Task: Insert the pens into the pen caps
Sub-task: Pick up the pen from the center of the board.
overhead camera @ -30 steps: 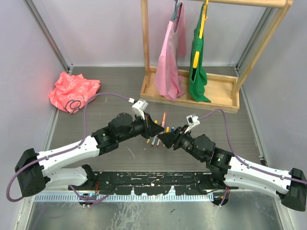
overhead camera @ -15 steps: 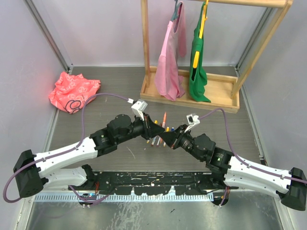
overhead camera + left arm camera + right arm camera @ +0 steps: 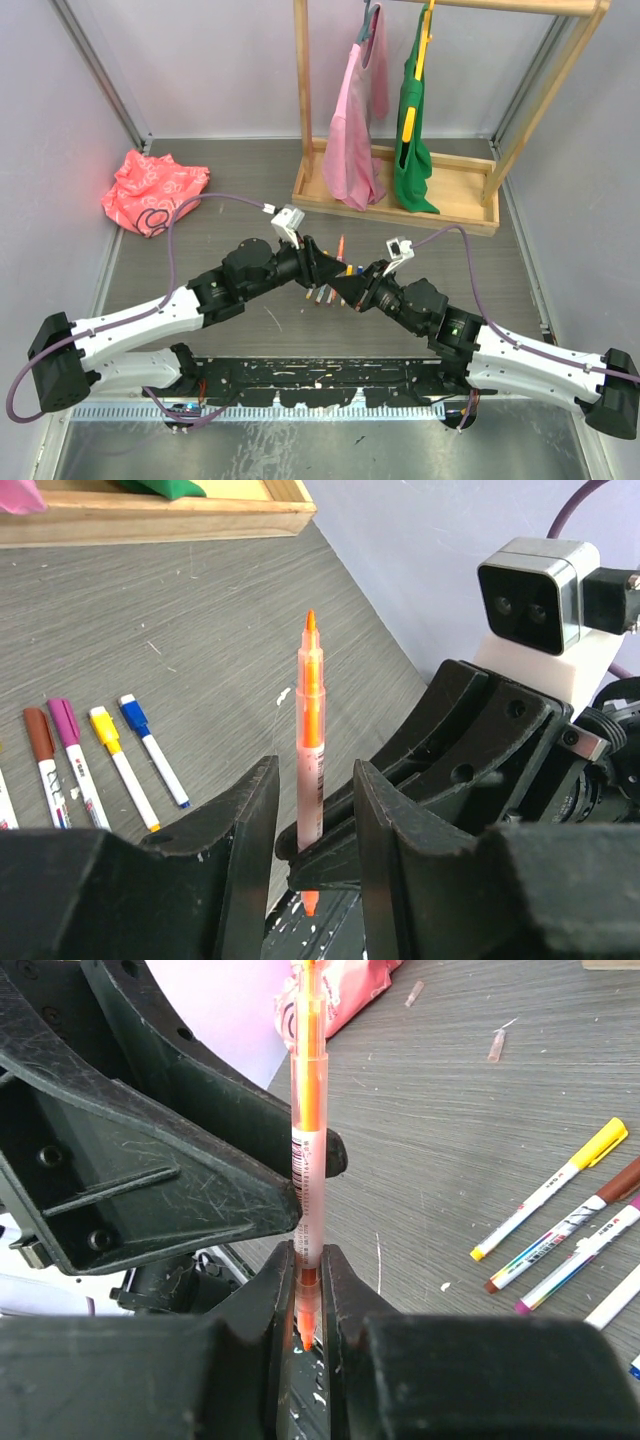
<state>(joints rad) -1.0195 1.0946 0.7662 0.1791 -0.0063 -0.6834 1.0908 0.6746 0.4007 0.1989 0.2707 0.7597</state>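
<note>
An orange pen (image 3: 308, 1110) with a pale barrel stands upright between the two grippers at the table's middle (image 3: 341, 245). Its bare orange tip points up (image 3: 311, 620). My right gripper (image 3: 308, 1252) is shut on its lower end, and an orange tip pokes out below the jaws. My left gripper (image 3: 315, 770) is open, its jaws on either side of the pen's barrel with a gap each side. Brown (image 3: 42, 750), purple (image 3: 70, 738), yellow (image 3: 115, 755) and blue (image 3: 150, 748) capped pens lie on the table. Loose pen caps show too.
A wooden rack (image 3: 400, 190) with a pink and a green garment stands at the back. A crumpled red-pink bag (image 3: 152, 190) lies at the back left. A black rail (image 3: 320, 380) runs along the near edge. Grey walls close both sides.
My left gripper has opened a little, so its jaws now flank the orange pen. The right gripper has closed on the pen and holds it upright.
</note>
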